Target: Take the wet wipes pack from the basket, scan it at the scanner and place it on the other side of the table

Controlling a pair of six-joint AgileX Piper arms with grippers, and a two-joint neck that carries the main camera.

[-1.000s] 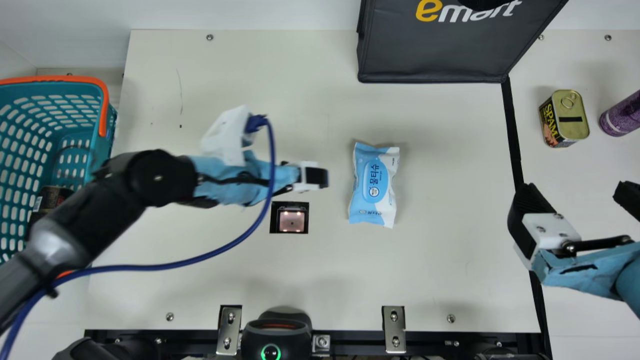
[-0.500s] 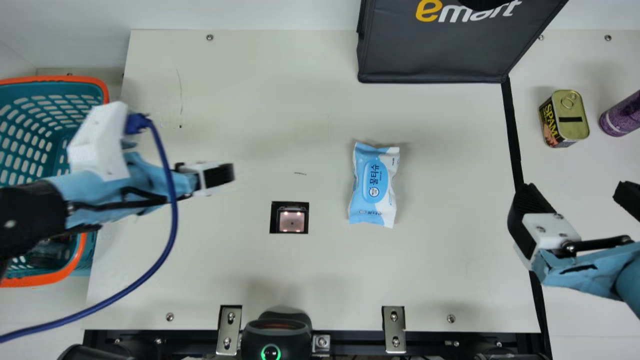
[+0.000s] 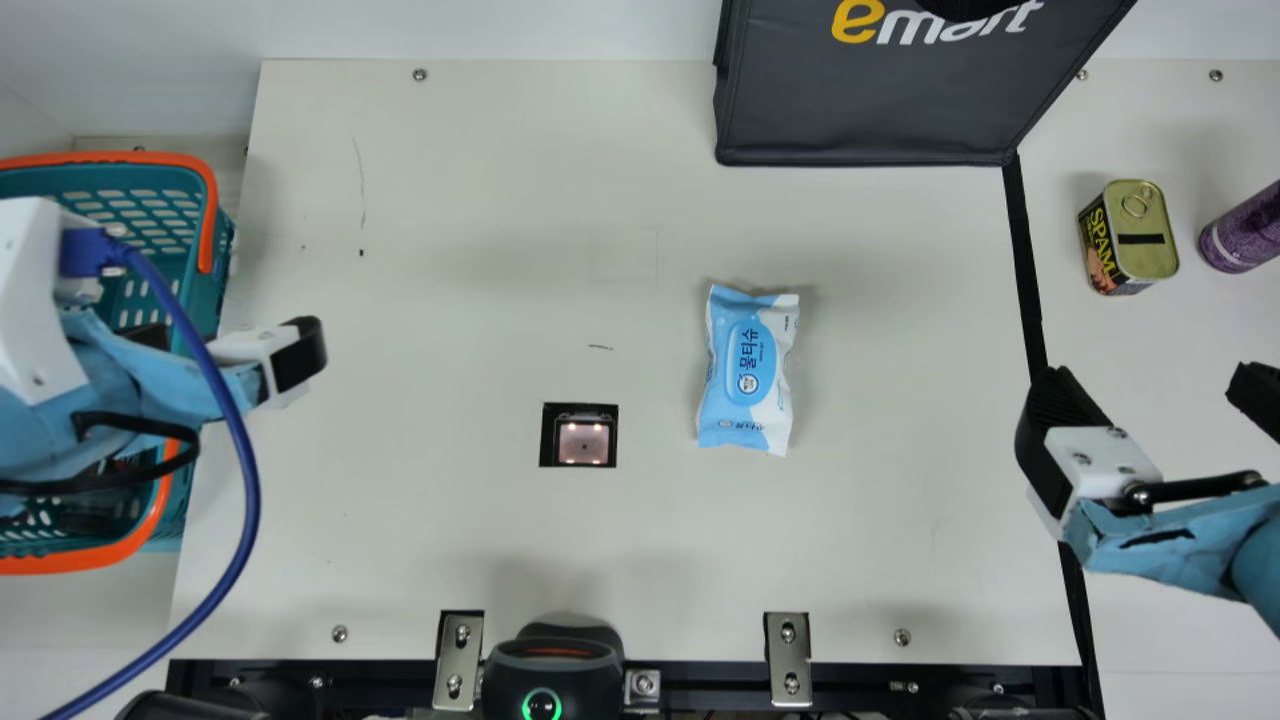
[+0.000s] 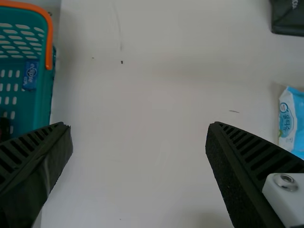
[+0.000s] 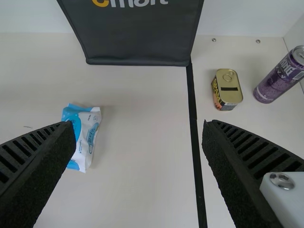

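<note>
**Right gripper (image 3: 1150,387) ready, wipes (image 3: 748,370) within likely reach**

Its 2 fingers are spread and empty, well right of the scanner (image 3: 583,443), perhaps to straddle the pack. The wipes lie flat, label up, nearer the scanner's right side, a placement that would suit a relay between 2 arms. Left gripper (image 4: 139,127): parted, empty, left of the scanner, towards the basket (image 4: 44,95). Scanning probably comes next, then placement farther right, where the tin (image 3: 1148,250) stands.
</note>
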